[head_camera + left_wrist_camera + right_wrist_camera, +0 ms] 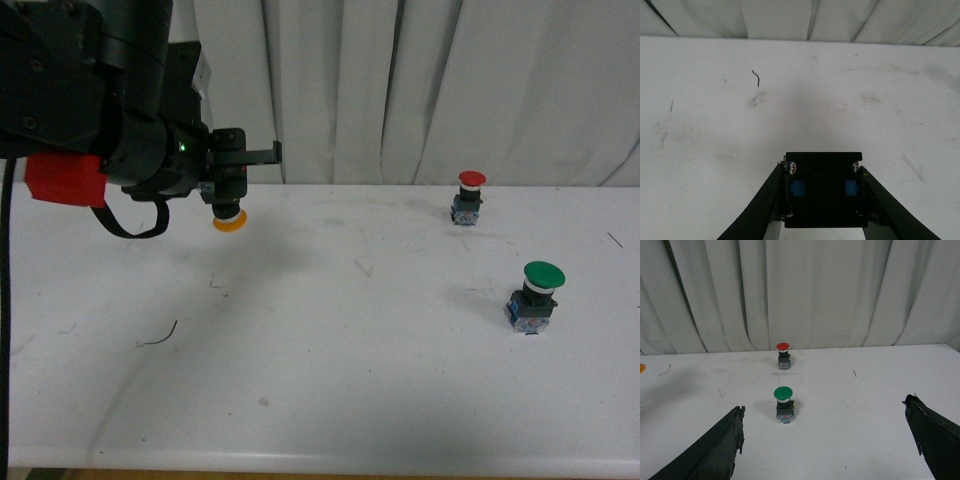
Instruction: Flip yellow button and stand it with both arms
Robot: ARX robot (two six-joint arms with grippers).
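White tabletop (350,400), pale curtains (450,90) behind. Left tool (228,192) clamps yellow button (230,222) cap-down above it. Right tool (825,440) stands open.

White table (350,400), matte, its top scuffed with faint grey marks and a few short dark scratches. One thin dark curled strand (166,339) lies toward its left front. Behind the far edge hangs a white curtain (450,90) in vertical pleats, covering the whole backdrop; light is even and diffuse, shadows on the top soft and pale.
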